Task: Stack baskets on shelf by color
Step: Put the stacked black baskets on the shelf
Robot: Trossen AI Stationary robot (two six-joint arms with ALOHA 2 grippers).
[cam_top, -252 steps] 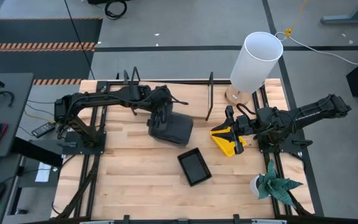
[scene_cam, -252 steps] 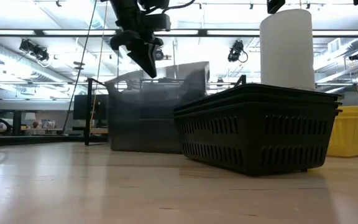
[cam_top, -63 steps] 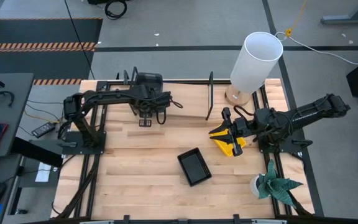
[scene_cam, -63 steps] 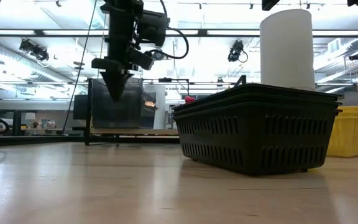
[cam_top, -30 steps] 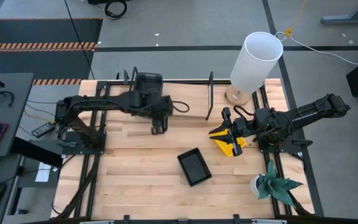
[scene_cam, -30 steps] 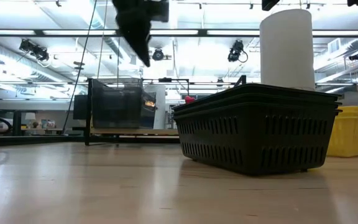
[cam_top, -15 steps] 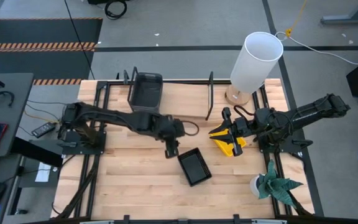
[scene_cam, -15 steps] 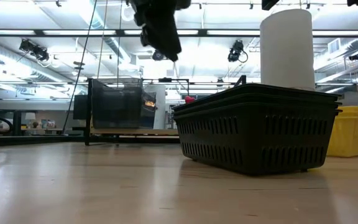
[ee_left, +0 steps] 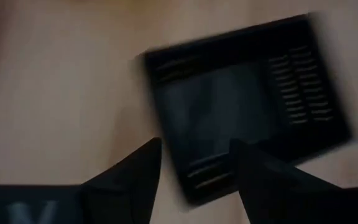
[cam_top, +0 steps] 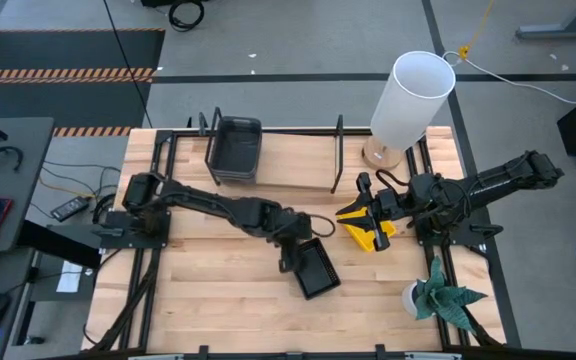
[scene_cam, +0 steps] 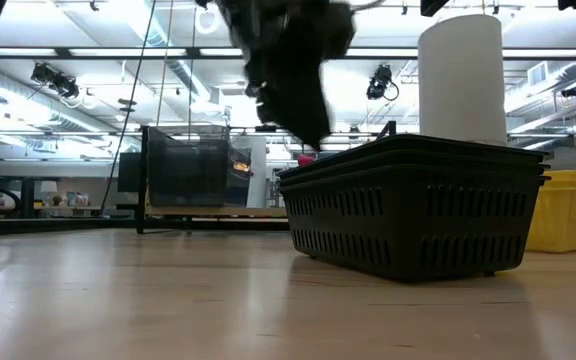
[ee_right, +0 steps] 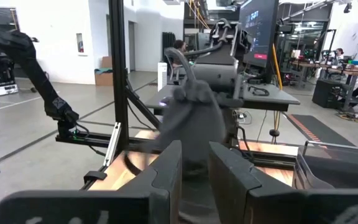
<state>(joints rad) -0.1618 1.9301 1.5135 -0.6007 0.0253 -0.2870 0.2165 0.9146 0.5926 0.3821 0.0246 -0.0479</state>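
A stack of black mesh baskets (cam_top: pixel 315 270) rests on the tabletop near the middle; it also shows in the low view (scene_cam: pixel 413 205) and the left wrist view (ee_left: pixel 247 106). My left gripper (cam_top: pixel 290 258) hangs open just above the stack's left end, fingers pointing down (ee_left: pixel 194 168), touching nothing. Grey baskets (cam_top: pixel 234 150) sit stacked on the left end of the light-wood shelf (cam_top: pixel 293 165). Yellow baskets (cam_top: pixel 368 228) lie on the table at the right. My right gripper (cam_top: pixel 366 205) waits over them, level, its fingers (ee_right: pixel 194 165) a little apart and empty.
A tall white cylinder (cam_top: pixel 411 100) stands at the far right corner and a small potted plant (cam_top: pixel 438 295) at the near right. The shelf's black wire uprights (cam_top: pixel 337 152) rise at its ends. Bare wood lies to the left of the black stack.
My left gripper has swung from in front of the shelf toward the table's near right and down, ending just above the black stack's left end, now open. The grey baskets stay on the shelf.
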